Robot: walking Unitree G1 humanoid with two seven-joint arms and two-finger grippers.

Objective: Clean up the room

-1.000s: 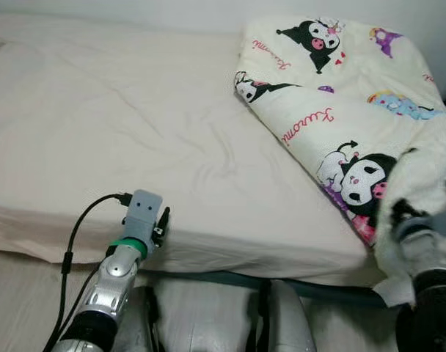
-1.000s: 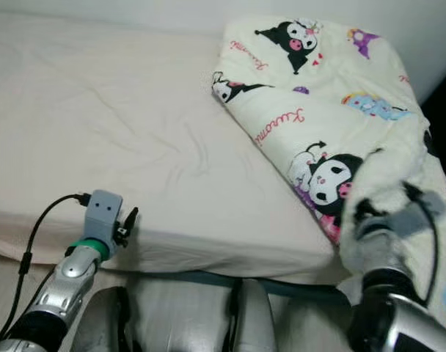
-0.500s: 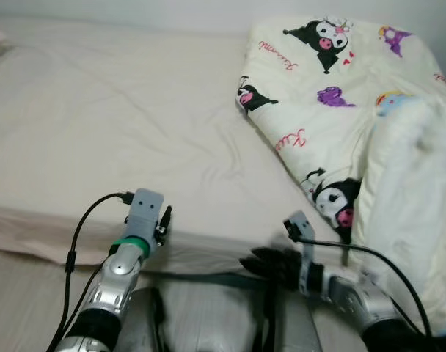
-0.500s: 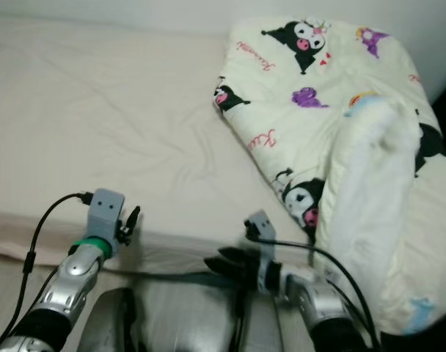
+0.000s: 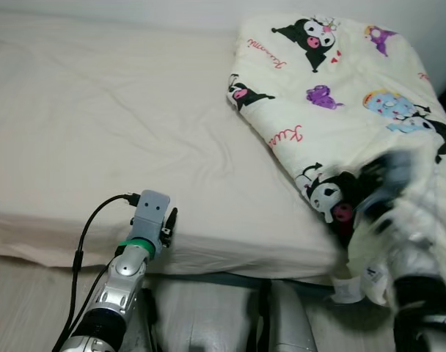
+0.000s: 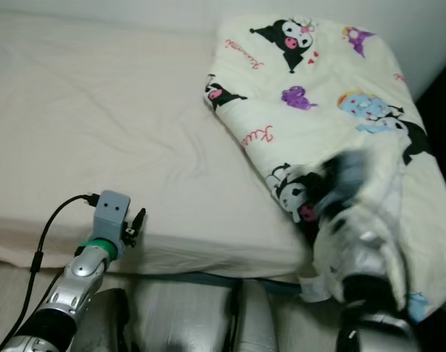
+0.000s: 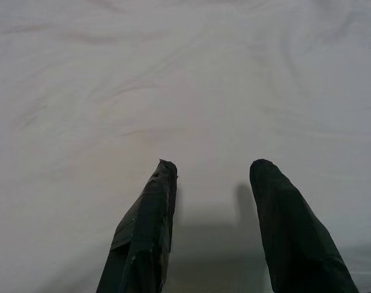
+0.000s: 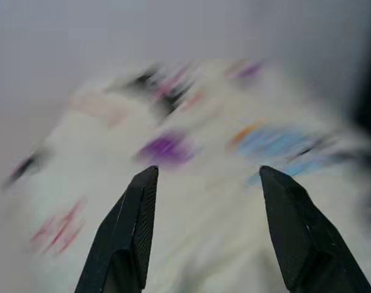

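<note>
Bed (image 5: 120, 132): covered with a plain cream sheet, lightly creased, its near edge running across the lower part of the head views. Blanket (image 5: 333, 88): cream, printed with cartoon characters in black, pink, purple and blue with red script; lies bunched on the bed's right side, from the head wall down to the near edge, where its fleecy white underside folds over and hangs past the mattress edge. A white care label (image 5: 371, 275) shows at the hanging corner. Left claw (image 5: 166, 229): held low at the near edge of the bed, on a silver arm with a green band and a grey camera block, black cable (image 5: 80, 249) looping behind it; the left wrist view shows its two black fingers (image 7: 146, 232) apart with nothing between them, pointed across the bare sheet. Right claw (image 8: 207, 177): in the right wrist view its two black fingers (image 8: 127, 232) stand wide apart, nothing between them, aimed at the printed blanket, which is blurred there. In the head views the right arm (image 5: 417, 301) rises at lower right, against the hanging fold of the blanket; that area is motion-blurred, and whether the arm touches the cloth cannot be told.
</note>
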